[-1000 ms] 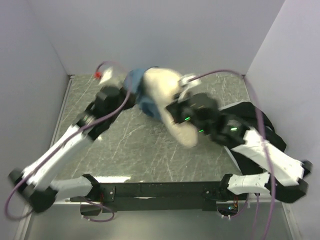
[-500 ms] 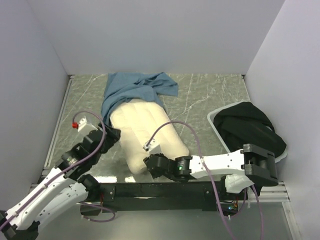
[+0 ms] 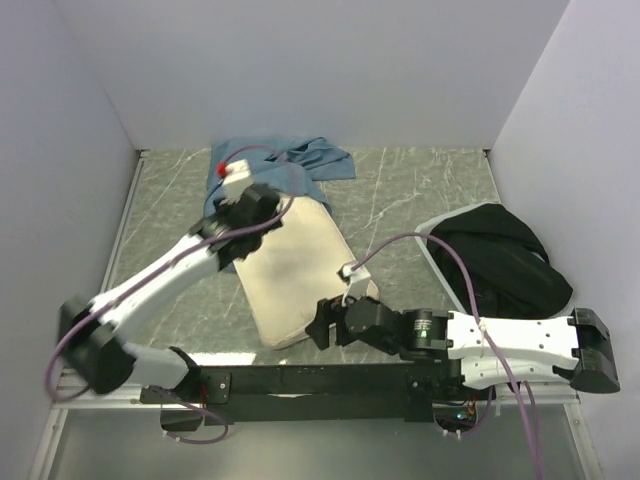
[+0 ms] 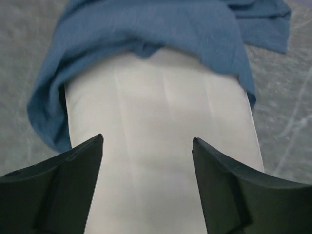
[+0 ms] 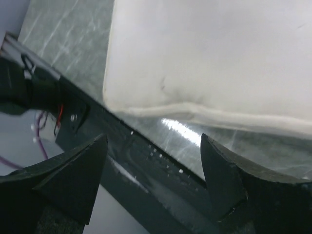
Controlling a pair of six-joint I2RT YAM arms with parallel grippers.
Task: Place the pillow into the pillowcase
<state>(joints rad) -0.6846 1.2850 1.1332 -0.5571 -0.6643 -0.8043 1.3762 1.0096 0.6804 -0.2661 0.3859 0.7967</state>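
The cream-white pillow point(image 3: 298, 272) lies flat and slanted on the table, its far end tucked into the mouth of the dusty-blue pillowcase point(image 3: 290, 162). My left gripper point(image 3: 265, 203) hovers over the pillow's far half. It is open, and in the left wrist view the left gripper point(image 4: 147, 138) has bare pillow point(image 4: 165, 146) between its fingers and the pillowcase point(image 4: 146, 29) bunched ahead. My right gripper point(image 3: 322, 328) stands open at the pillow's near corner. In the right wrist view the right gripper point(image 5: 153, 138) holds nothing, just short of the pillow point(image 5: 209, 53) and its seamed edge.
A pale bin point(image 3: 432, 250) at the right holds a black fabric bundle point(image 3: 500, 260). The black frame rail point(image 3: 330, 380) runs along the near edge, and the frame rail point(image 5: 146, 165) lies right under the right gripper. Pale walls close in the left, back and right sides.
Both grippers have opened and let go of the pillow, which was held up a second ago and now lies flat. The left arm swung to its far end, the right one dropped near.
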